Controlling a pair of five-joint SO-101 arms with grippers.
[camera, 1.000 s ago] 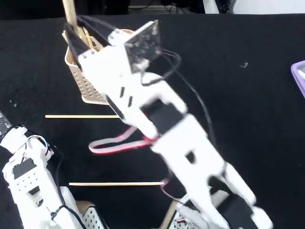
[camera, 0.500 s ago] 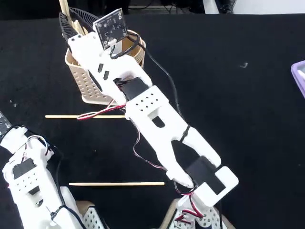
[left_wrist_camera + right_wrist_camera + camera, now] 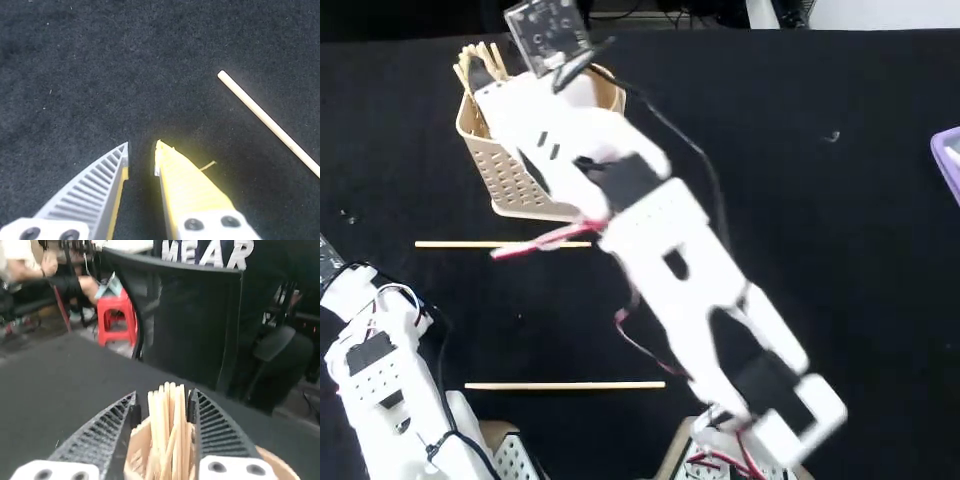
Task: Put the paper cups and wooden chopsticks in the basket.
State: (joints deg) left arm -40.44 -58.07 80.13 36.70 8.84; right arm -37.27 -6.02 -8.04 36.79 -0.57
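A beige perforated basket (image 3: 510, 175) stands at the far left of the black table, with a bundle of wooden chopsticks (image 3: 478, 62) upright in it and a tan paper cup rim (image 3: 608, 95) showing beside the arm. My right arm (image 3: 620, 190) stretches over the basket. Its gripper (image 3: 163, 392) is open, with one black finger on each side of the chopstick bundle (image 3: 167, 430). Two single chopsticks lie on the cloth, one (image 3: 490, 243) just in front of the basket and one (image 3: 565, 385) nearer. My left gripper (image 3: 141, 145) hovers low over the cloth with a narrow gap and nothing in it, a chopstick (image 3: 265, 122) close by.
My left arm (image 3: 370, 375) sits at the near left corner. A purple object (image 3: 948, 160) pokes in at the right edge. Red and white cable (image 3: 535, 242) hangs from the right arm across the chopstick by the basket. Chairs and a red stool (image 3: 117, 317) stand beyond the table.
The right arm swung over the basket and lowered the chopstick it held upright; that chopstick now stands among the bundle, and the fingers are apart. The left arm stayed still.
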